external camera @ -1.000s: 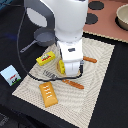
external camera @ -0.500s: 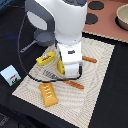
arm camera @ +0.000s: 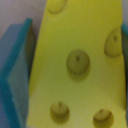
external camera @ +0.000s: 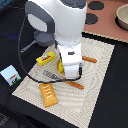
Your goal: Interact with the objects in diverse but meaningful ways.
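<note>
**Claw down on the cheese, grasp step in hand**

I've got the arm low over the woven mat (external camera: 95, 85), w/ the claw (external camera: 70, 75) sitting right at the cheese wedge (arm camera: 77, 62). Wrist view is nearly all yellow cheese w/ its round holes, a blue finger pad (arm camera: 17, 80) alongside one face and a sliver of blue at the opposite edge. So the fingers look spread to either side of the wedge; whether they're actually pressing on it yet I can't tell, too blurred and too close.

In the exterior view only a bit of the cheese (external camera: 60, 66) shows, peeking out beside the arm body, near the mat's middle. Rest of the stuff, placed off the cheese:
- yellow box (external camera: 45, 58): just beside it, toward the exterior view's left
- bread block (external camera: 48, 94): near, toward the mat's front edge
- saucepan (external camera: 42, 36): further off, behind the box, partly hidden by the arm
- light blue carton (external camera: 10, 74): well apart, off the mat

My read: this is the pick-up step on the cheese. Next move calls for a firm squeeze across the flat faces, then a straight lift, clear of the box and the fork (external camera: 50, 75) close by. Wedge faces taper, so slip is poss.
</note>
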